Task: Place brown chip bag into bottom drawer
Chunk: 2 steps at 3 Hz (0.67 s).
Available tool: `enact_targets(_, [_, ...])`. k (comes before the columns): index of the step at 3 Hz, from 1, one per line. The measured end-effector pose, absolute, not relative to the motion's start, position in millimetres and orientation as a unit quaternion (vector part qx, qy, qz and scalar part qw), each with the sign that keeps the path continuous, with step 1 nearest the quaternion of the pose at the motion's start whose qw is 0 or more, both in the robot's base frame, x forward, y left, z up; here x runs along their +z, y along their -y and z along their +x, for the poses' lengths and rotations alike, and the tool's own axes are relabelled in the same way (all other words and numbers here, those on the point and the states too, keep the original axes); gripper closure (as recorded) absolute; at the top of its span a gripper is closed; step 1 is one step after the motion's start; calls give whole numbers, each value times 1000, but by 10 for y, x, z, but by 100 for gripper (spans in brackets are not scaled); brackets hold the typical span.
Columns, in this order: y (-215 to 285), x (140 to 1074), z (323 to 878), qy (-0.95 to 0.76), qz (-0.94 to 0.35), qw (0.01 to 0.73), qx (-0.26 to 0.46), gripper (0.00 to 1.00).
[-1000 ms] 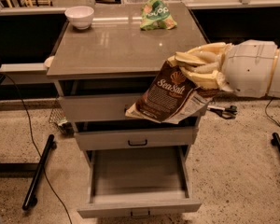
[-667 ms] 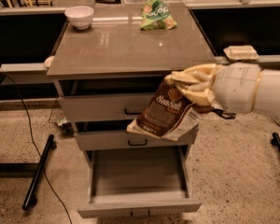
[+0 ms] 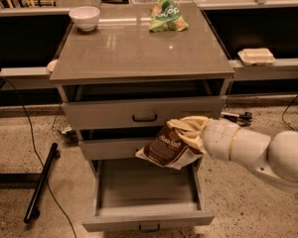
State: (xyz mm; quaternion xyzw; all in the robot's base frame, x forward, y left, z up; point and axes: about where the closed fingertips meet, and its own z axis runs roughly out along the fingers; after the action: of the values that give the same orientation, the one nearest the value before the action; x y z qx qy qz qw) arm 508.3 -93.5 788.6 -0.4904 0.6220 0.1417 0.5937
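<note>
The brown chip bag [image 3: 165,150] hangs in my gripper [image 3: 185,131], whose tan fingers [image 3: 191,125] are shut on its upper right edge. The bag is held in front of the middle drawer, just above the right rear part of the bottom drawer [image 3: 144,192]. The bottom drawer is pulled out, and the part of its tray that shows holds nothing. My white arm [image 3: 258,152] comes in from the right.
On the cabinet top [image 3: 139,48] stand a white bowl [image 3: 84,18] at the back left and a green snack bag [image 3: 166,16] at the back. The two upper drawers [image 3: 144,114] are nearly shut. A black stand leg [image 3: 42,180] and cables lie on the floor at left.
My gripper has carried the brown chip bag down and a little left, from beside the cabinet top to just above the open bottom drawer.
</note>
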Motion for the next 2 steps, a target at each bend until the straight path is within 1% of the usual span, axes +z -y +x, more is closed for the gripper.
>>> enact_targets(2, [972,7790,5145,-630,-478,597,138,100])
